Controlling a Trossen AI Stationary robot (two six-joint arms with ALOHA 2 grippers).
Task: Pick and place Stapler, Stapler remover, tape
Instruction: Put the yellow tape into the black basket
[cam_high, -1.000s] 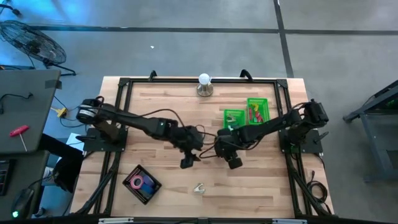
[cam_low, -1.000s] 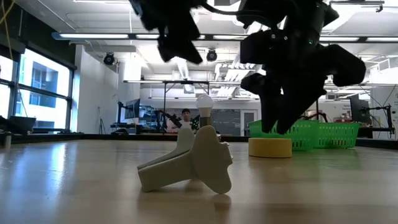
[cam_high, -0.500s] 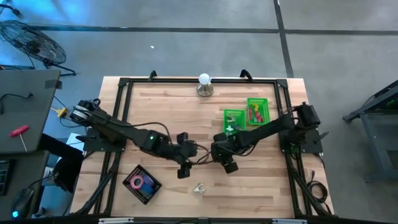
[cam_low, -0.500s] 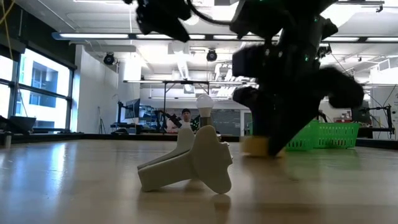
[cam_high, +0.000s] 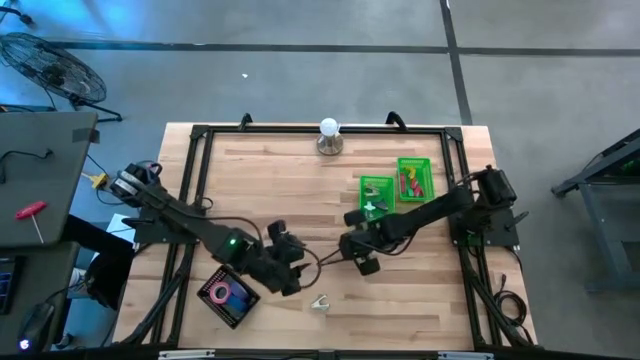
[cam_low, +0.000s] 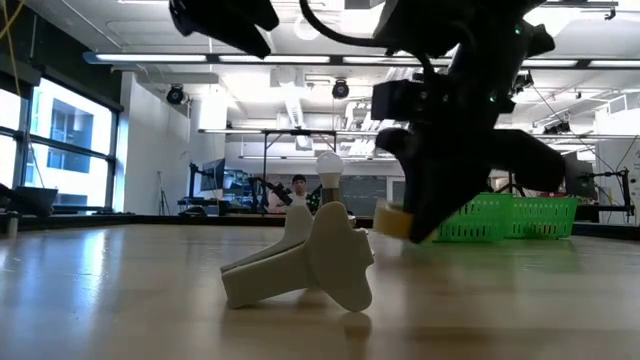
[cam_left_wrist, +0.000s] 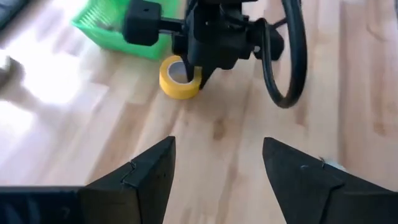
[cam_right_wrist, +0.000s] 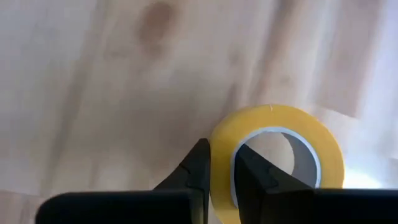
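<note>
A: The right gripper (cam_right_wrist: 221, 177) pinches the wall of one yellow tape roll (cam_right_wrist: 280, 155), one finger inside the ring and one outside. In the low view the roll (cam_low: 393, 219) hangs tilted, clear of the table (cam_high: 270, 185).

B: And the left gripper (cam_left_wrist: 214, 171)?

A: Its two fingers stand spread apart with nothing between them. In the high view it (cam_high: 283, 278) hovers near the front of the table, left of centre, close to the right gripper (cam_high: 362, 262), which sits just right of centre.

B: How many tape rolls can you count?

A: The yellow one in the grip, plus what looks like one pink roll (cam_high: 222, 293) lying in a dark tray (cam_high: 228, 297) at the near left. Whether more rolls lie in that tray I cannot tell.

B: The bins?

A: Two green bins, side by side on the right half of the table: the nearer one (cam_high: 376, 192) and the farther one (cam_high: 413, 178). The farther one holds some reddish items, too small to name.

B: Anything else on the wood?

A: One pale, beige stapler remover (cam_low: 305, 262) lies near the front edge, between the two grippers; it (cam_high: 319, 302) shows small in the high view. One white bulb on a stand (cam_high: 329, 136) is at the far edge, centre. One person (cam_low: 297, 190) is visible far back in the room.
</note>
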